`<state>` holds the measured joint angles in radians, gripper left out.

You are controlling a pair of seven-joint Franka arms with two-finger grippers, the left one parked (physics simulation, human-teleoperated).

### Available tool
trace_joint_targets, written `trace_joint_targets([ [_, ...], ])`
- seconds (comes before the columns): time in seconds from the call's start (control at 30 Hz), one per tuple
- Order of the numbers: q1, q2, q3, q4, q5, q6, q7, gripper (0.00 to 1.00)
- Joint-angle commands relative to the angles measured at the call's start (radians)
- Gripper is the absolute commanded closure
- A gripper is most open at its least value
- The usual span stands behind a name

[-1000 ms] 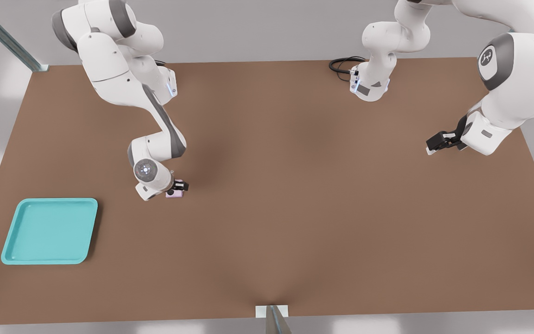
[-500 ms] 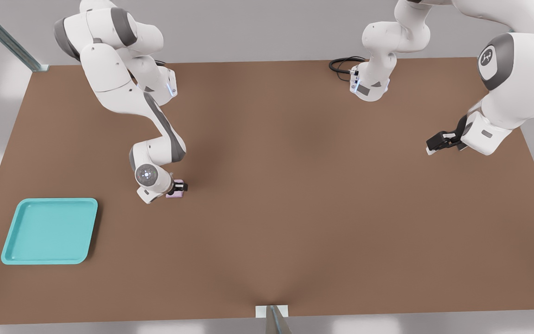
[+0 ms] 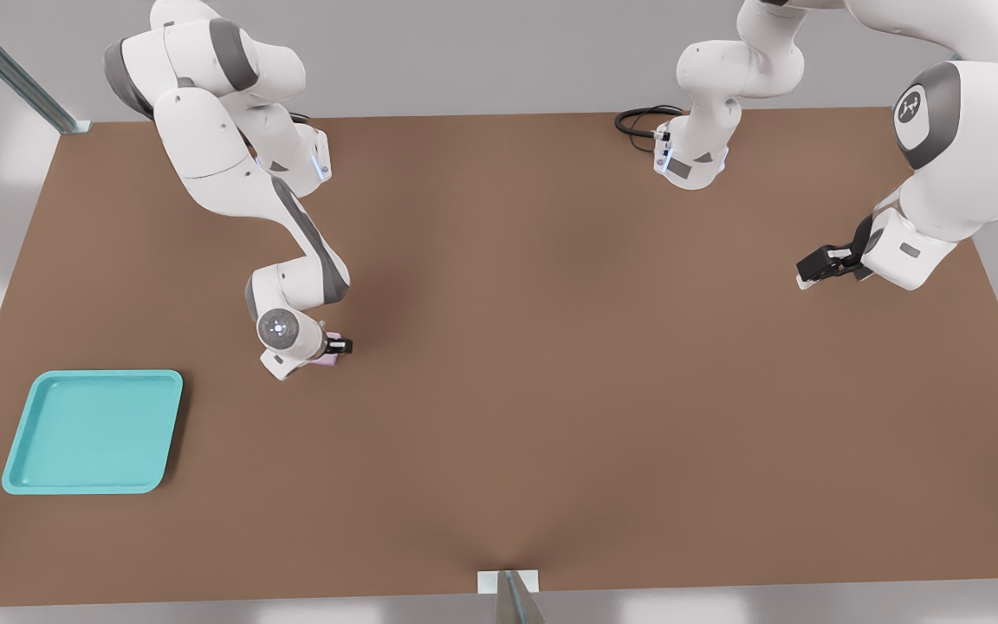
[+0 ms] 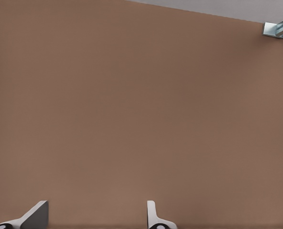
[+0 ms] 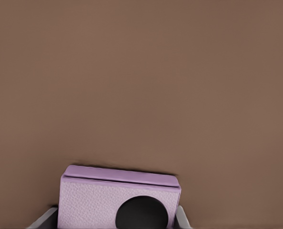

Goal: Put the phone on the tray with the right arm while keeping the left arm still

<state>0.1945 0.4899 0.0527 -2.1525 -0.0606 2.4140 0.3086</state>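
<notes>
**Phone gripped, tray well apart**

Surroundings: a black cable [image 3: 642,120] is lying coiled at the tabletop's [image 3: 551,390] far edge, beside a white arm base. Nothing is standing between the phone and the tray on the brown surface.

Markings: a small white logo is showing on the grey elbow patch at the front view's right; it is not readable as text.

Gripper [image 3: 336,348]: it is sitting low over the tabletop, fingers [image 5: 181,218] pressing both sides of the phone [image 5: 118,200], one black lens showing.

The tray [image 3: 93,431] is lying near the tabletop's near corner at the front view's left, well apart from the phone.
</notes>
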Motion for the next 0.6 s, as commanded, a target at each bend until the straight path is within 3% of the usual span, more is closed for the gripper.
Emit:
trace_joint_targets([
  [0.0,0.000,-0.001,-0.001,0.002,-0.002,-0.001,-0.028,0.22],
  [0.17,-0.007,-0.013,-0.017,0.013,-0.002,-0.003,-0.040,0.22],
  [0.43,-0.158,-0.122,-0.040,0.049,-0.004,-0.042,-0.256,0.22],
  [0.57,-0.216,-0.110,-0.140,0.088,-0.004,-0.033,-0.479,0.21],
])
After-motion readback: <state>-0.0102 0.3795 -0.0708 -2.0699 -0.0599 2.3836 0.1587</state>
